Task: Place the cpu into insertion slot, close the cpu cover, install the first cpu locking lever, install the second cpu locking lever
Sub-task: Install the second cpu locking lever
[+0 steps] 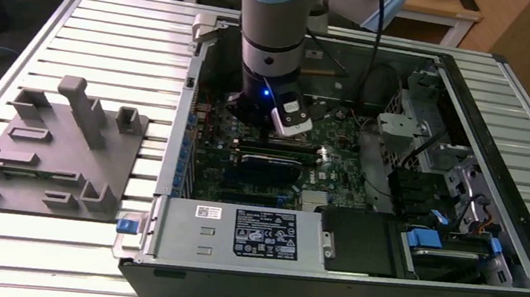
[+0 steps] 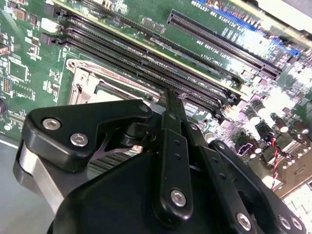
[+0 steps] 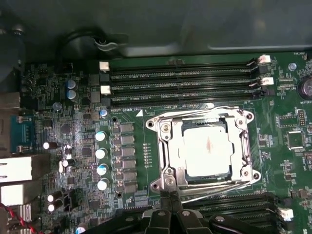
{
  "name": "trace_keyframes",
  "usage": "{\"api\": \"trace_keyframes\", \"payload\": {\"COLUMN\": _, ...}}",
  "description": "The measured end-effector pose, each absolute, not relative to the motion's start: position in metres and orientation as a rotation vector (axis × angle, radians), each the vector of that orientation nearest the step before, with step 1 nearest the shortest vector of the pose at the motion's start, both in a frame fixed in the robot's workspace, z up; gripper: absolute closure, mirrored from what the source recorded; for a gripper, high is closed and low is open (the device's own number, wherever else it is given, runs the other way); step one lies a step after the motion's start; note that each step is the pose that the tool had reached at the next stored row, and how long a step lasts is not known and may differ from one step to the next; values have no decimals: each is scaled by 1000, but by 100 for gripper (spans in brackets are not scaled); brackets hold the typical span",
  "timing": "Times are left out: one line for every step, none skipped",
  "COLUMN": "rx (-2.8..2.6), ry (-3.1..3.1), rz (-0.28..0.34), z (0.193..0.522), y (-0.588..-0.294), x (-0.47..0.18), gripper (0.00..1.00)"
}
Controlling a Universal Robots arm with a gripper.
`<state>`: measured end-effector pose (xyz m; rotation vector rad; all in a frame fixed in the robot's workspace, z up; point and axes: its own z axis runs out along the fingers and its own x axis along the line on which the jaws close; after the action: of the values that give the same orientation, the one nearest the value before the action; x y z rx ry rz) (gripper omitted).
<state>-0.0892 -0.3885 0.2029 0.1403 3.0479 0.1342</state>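
1. Exterior view: arm reaches down into the open computer case (image 1: 350, 278), which sits on the slatted tabletop (image 1: 110, 18). Gripper (image 1: 286, 125) hangs low over the motherboard (image 1: 338, 168), just above the memory slot area. Grey fixture block (image 1: 55, 147) lies well apart at the exterior view's left. Grey power-supply box (image 1: 235, 231) sits at the case's near edge.
2. Second wrist view: gripper (image 2: 171, 97) fingers are pressed together into one thin tip, nothing held between them. Tip sits just at the edge of the insertion slot (image 2: 90, 83), beside the long memory slots (image 2: 146, 63).
3. First wrist view: cpu (image 3: 207, 148) already lies in the insertion slot (image 3: 163, 161). The cpu cover (image 3: 234, 119) looks down over it, framing the chip. Thin wire levers (image 3: 214, 192) run along the socket edges; whether they are latched, cannot tell. Gripper (image 3: 169, 199) tip is just beside the socket's near edge.
4. Risk, my read: the narrow tip could slip off a springy lever and scrape the board or nearby memory slots; an off-line push could bend the lever.
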Motion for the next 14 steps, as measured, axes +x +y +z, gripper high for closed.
{"api": "trace_keyframes", "payload": {"rx": 141, "ry": 3048, "rz": 141, "z": 202, "y": -389, "x": -89, "gripper": 89}}
{"api": "trace_keyframes", "payload": {"rx": 141, "ry": 3048, "rz": 152, "z": 201, "y": -389, "x": -89, "gripper": 89}}
{"api": "trace_keyframes", "payload": {"rx": 142, "ry": 3047, "rz": 166, "z": 201, "y": -389, "x": -90, "gripper": 89}}
{"api": "trace_keyframes", "payload": {"rx": 142, "ry": 3047, "rz": 178, "z": 201, "y": -389, "x": -90, "gripper": 89}}
{"api": "trace_keyframes", "payload": {"rx": 143, "ry": 3047, "rz": 187, "z": 201, "y": -389, "x": -91, "gripper": 89}}
{"api": "trace_keyframes", "payload": {"rx": 143, "ry": 3046, "rz": 195, "z": 200, "y": -389, "x": -91, "gripper": 89}}
{"api": "trace_keyframes", "payload": {"rx": 143, "ry": 3046, "rz": 200, "z": 200, "y": -389, "x": -91, "gripper": 89}}
{"api": "trace_keyframes", "payload": {"rx": 143, "ry": 3046, "rz": 206, "z": 200, "y": -389, "x": -91, "gripper": 89}}
{"api": "trace_keyframes", "payload": {"rx": 144, "ry": 3046, "rz": 208, "z": 200, "y": -389, "x": -91, "gripper": 89}}
{"api": "trace_keyframes", "payload": {"rx": 144, "ry": 3046, "rz": 209, "z": 200, "y": -389, "x": -91, "gripper": 89}}
{"api": "trace_keyframes", "payload": {"rx": 144, "ry": 3046, "rz": 209, "z": 200, "y": -389, "x": -91, "gripper": 89}}
{"api": "trace_keyframes", "payload": {"rx": 144, "ry": 3046, "rz": 209, "z": 200, "y": -390, "x": -91, "gripper": 89}}
{"api": "trace_keyframes", "payload": {"rx": 144, "ry": 3046, "rz": 209, "z": 201, "y": -390, "x": -91, "gripper": 89}}
{"api": "trace_keyframes", "payload": {"rx": 144, "ry": 3046, "rz": 209, "z": 202, "y": -390, "x": -91, "gripper": 89}}
